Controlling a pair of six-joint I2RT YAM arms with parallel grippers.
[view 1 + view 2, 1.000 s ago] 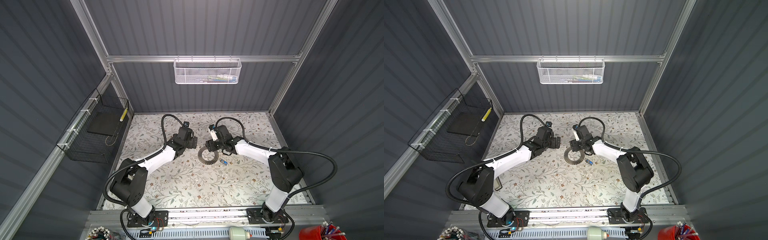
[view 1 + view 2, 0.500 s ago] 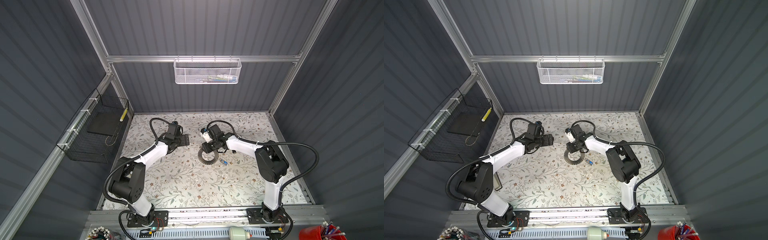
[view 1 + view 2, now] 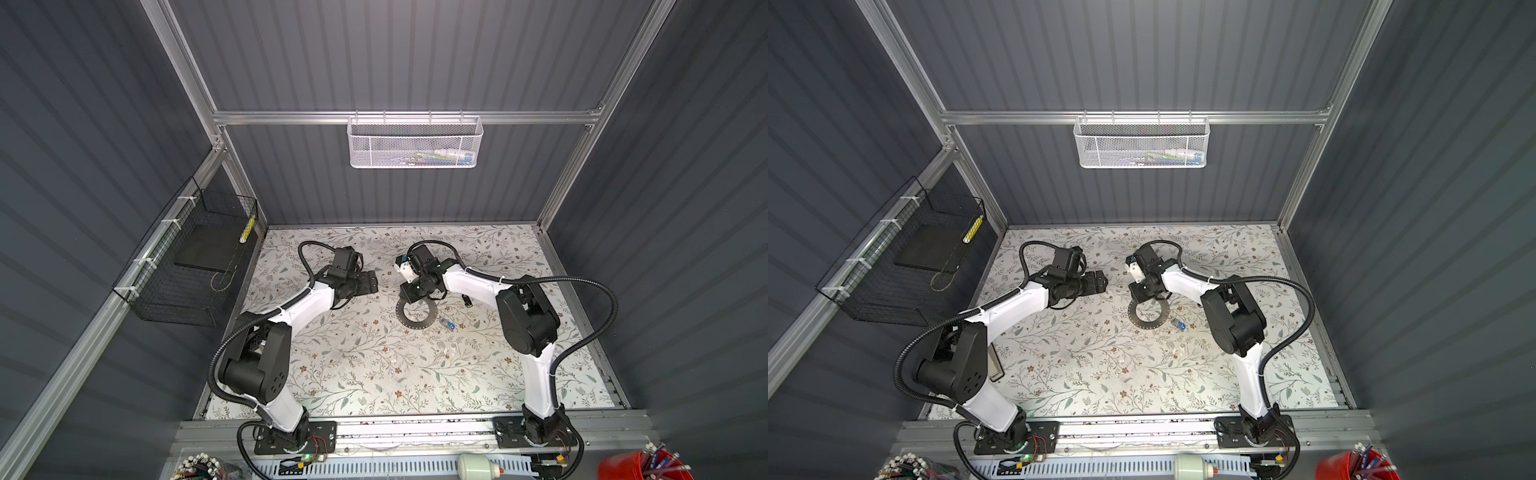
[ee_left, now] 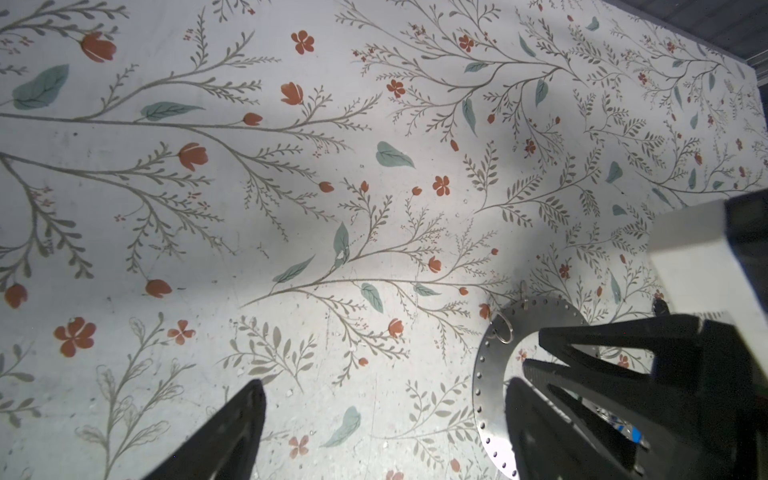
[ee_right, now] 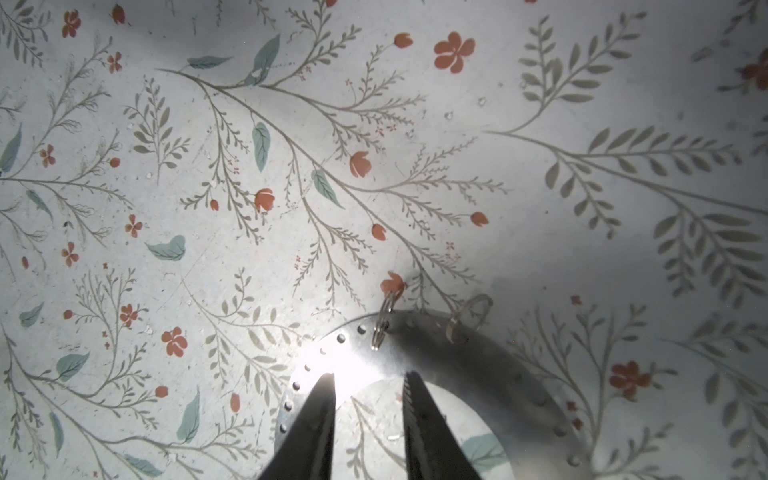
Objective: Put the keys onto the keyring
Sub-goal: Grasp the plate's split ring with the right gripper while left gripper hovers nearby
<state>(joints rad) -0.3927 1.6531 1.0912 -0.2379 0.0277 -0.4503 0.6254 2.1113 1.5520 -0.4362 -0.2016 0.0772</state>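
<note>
Little of the job looks done. The keyring (image 3: 417, 314), a flat perforated metal ring, lies on the bench (image 3: 353, 374) a little far of the middle. Two small split rings (image 5: 384, 320) are threaded through holes in its far rim. Neither carries anything that I can see in either wrist view, so by my judgement the threading has not begun.

The keys (image 3: 443, 322) are hard to make out at this size. A small grey-silver bit touching the blue tag (image 3: 449, 326), just off the keyring's near right edge, is probably one of them, but I cannot be sure. A black tag (image 3: 466, 300) lies further right and a little farther back.

The right gripper (image 5: 370, 399) is low over the far left part of the keyring. Its fingers stand part-way apart, with bench showing between them and nothing pinched. One fingertip overlaps the metal band and the other sits at its inner edge. The probable key lies across the keyring from it, to the near right, outside the fingers as they stand.

The left gripper (image 3: 371, 283) is spread wide and empty over bare bench to the left of the keyring. It is apart from the keyring and farther still from the blue tag.
</note>
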